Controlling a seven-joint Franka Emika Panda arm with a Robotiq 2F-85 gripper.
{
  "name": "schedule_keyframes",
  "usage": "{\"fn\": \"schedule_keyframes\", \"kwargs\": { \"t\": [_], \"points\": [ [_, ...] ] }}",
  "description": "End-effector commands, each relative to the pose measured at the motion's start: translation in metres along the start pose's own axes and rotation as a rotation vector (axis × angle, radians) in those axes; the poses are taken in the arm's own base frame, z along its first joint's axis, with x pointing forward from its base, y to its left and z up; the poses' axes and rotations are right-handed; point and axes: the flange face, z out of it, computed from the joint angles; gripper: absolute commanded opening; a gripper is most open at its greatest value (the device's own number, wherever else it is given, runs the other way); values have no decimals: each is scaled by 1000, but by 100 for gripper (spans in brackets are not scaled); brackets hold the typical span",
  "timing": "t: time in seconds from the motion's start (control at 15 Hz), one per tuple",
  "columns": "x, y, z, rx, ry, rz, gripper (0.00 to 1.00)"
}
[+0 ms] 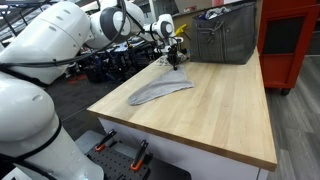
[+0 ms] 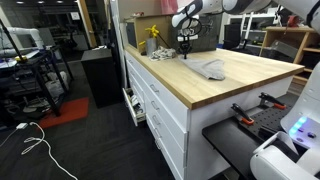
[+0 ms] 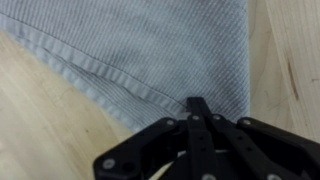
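A grey cloth (image 1: 160, 90) lies flat and a bit rumpled in the middle of the wooden worktop (image 1: 220, 115). Its long axis runs from the near edge toward the far corner. The end effector (image 1: 175, 60) stands at that far, narrow end, so the bulk of the cloth stretches away from it toward the worktop's front. In the wrist view the fingers (image 3: 199, 108) are drawn fully together, their tips right at the hemmed edge near a corner. Whether they pinch a bit of fabric or only rest on it I can't quite make out from here. Just beyond stands a grey bin (image 1: 225, 35), and past the worktop's end a red cabinet (image 1: 290, 35).
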Motion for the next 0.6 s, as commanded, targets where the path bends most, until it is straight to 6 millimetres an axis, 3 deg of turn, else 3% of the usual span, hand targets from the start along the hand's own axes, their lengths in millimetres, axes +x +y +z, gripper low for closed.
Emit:
{"fn": "schedule_keyframes", "kwargs": {
  "t": [0.0, 0.33, 0.53],
  "points": [
    [-12, 39, -16, 22, -55, -17, 32],
    [-32, 93, -39, 103, -126, -46, 69],
    [-40, 112, -53, 184, -159, -15, 93]
  ]
}}
